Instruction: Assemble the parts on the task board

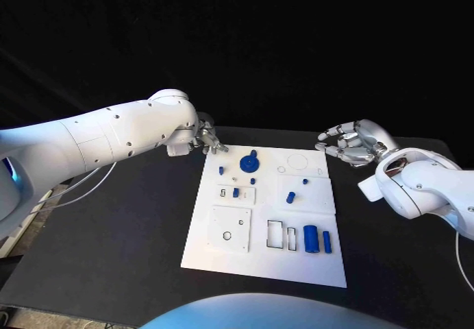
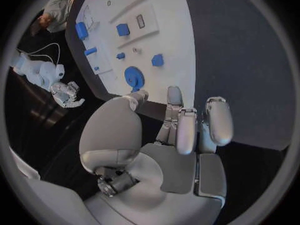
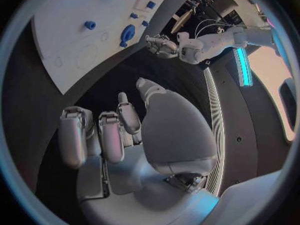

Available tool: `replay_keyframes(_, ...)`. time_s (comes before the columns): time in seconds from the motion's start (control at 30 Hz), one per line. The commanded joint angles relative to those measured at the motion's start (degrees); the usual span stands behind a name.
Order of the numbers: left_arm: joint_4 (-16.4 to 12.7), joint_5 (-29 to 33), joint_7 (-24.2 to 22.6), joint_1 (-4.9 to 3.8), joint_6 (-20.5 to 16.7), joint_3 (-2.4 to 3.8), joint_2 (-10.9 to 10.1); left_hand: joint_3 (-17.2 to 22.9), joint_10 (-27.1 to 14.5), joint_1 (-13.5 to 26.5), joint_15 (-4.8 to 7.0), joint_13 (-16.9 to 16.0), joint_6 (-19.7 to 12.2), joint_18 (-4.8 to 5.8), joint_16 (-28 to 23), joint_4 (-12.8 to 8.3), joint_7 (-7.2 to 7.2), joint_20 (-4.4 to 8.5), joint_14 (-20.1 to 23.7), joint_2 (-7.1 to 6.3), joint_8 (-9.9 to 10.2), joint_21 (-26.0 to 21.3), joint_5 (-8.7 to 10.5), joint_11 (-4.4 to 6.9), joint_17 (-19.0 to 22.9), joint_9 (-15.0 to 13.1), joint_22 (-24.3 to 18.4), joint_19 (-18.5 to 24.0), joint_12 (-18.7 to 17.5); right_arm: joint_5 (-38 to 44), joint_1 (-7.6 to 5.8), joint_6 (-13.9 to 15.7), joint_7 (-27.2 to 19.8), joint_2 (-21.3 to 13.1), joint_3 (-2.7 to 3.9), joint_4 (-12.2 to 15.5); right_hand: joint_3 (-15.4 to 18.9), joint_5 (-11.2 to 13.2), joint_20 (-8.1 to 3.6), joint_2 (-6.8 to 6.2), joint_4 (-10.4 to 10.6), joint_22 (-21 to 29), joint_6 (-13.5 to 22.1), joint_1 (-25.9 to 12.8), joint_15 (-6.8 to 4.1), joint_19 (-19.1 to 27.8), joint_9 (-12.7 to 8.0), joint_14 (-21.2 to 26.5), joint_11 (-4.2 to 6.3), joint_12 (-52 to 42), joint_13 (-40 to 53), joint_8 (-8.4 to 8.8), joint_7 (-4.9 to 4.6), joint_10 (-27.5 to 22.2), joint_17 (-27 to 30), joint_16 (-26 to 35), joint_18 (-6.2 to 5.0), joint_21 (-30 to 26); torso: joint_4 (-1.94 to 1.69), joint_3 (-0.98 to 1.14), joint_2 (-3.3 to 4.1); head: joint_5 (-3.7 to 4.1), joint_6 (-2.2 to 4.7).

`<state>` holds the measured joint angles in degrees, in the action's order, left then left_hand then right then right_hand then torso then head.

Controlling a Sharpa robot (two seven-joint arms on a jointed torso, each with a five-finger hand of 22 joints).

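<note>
Both hands are hovering at the task board's (image 1: 222, 253) far corners.
Left hand (image 1: 205, 139) and right hand (image 1: 348, 144) are curling loosely, fingers holding nothing; a careless descent could be knocking the round blue part (image 1: 250, 163) askew.

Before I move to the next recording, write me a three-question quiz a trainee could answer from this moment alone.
1. True or false: the left hand is holding a blue part.
2. Multiple choice: the blue disc-shaped part lies on the task board nearer to A) the left hand, B) the right hand, C) the board's near edge.
3. Fill in: the two blue cylinders lie flat on the board's near half, toward the robot's ____ side.

Key
1. False: both hands hang above the table beyond the board's far corners and hold nothing.
2. A.
3. Right.
</note>
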<state>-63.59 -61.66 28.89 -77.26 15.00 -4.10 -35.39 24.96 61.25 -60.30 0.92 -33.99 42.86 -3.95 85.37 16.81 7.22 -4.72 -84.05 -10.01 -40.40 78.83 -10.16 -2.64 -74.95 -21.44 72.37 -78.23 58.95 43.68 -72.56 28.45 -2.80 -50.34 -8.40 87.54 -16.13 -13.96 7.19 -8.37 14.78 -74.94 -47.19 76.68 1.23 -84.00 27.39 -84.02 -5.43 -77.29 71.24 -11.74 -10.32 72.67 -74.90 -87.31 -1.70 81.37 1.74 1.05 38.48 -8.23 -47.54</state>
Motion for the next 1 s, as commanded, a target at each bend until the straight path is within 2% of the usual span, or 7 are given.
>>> replay_keyframes(0.03,0.4,1.7,-0.3,0.07,4.1,-0.12,0.4,-0.3,0.6,-0.1,0.25,-0.6,-0.1,-0.21,0.0,-0.1,-0.08,0.02,-3.4,0.82,0.4,0.3,-0.11,0.02,-5.5,0.3,0.2,-0.4,0.5,0.6,0.05,-0.5,-0.4,0.1,0.00,0.0,0.0,0.2,-0.16,-0.13,0.2,-9.0,0.3,-0.3,-0.11,-1.0,-0.1,-4.0,-0.08,0.2,-0.1,-0.25,-0.01,-0.4,-7.3,0.2,-0.61,-0.2,0.01,0.06,0.01,-0.05,-0.12)
replay_keyframes(0.13,0.6,2.2,-0.2,0.12,5.3,-0.36,0.6,-0.4,1.1,-0.1,0.30,-1.0,0.4,-0.15,0.1,-0.1,-0.16,0.02,-3.4,1.06,0.7,0.4,-0.10,0.07,-5.7,0.5,0.5,-0.5,0.8,0.6,0.06,-0.5,-0.4,0.1,0.00,0.0,0.0,0.2,-0.16,-0.13,0.2,-9.0,0.3,-0.3,-0.11,-1.0,-0.1,-4.0,-0.08,0.2,-0.1,-0.25,-0.01,-0.4,-7.3,0.2,-0.61,-0.2,0.00,0.13,-0.06,-0.04,-0.25)
replay_keyframes(0.3,0.7,2.7,-0.1,0.30,6.3,-0.65,0.8,-0.7,1.4,-0.1,0.36,-1.3,1.0,-0.14,0.1,-0.1,-0.27,0.03,-3.4,1.20,0.8,0.5,-0.07,0.16,-5.6,0.7,0.5,-0.6,1.0,0.7,0.07,-0.5,-0.4,0.2,0.00,0.0,0.0,0.2,-0.16,-0.13,0.2,-9.0,0.3,-0.3,-0.11,-1.0,-0.1,-4.0,-0.08,0.2,-0.1,-0.25,-0.01,-0.4,-7.3,0.2,-0.61,-0.2,-0.01,0.09,-0.08,-0.03,-0.24)
replay_keyframes(1.0,0.8,3.1,0.0,0.96,8.1,-1.08,1.2,-1.0,2.7,-1.1,0.66,-2.7,2.8,-0.03,0.2,-0.2,-0.69,0.20,-3.5,1.62,1.3,0.8,-0.27,0.54,-5.8,1.1,1.1,-0.9,2.1,0.8,0.08,-0.6,-0.4,0.3,0.00,0.0,-0.1,0.1,-0.18,-0.08,0.3,-9.0,0.3,-0.2,-0.13,-1.1,-0.1,-4.0,-0.05,0.2,-0.1,-0.34,0.01,-0.3,-7.3,0.2,-0.61,-0.2,0.00,0.09,-0.05,0.01,-0.62)
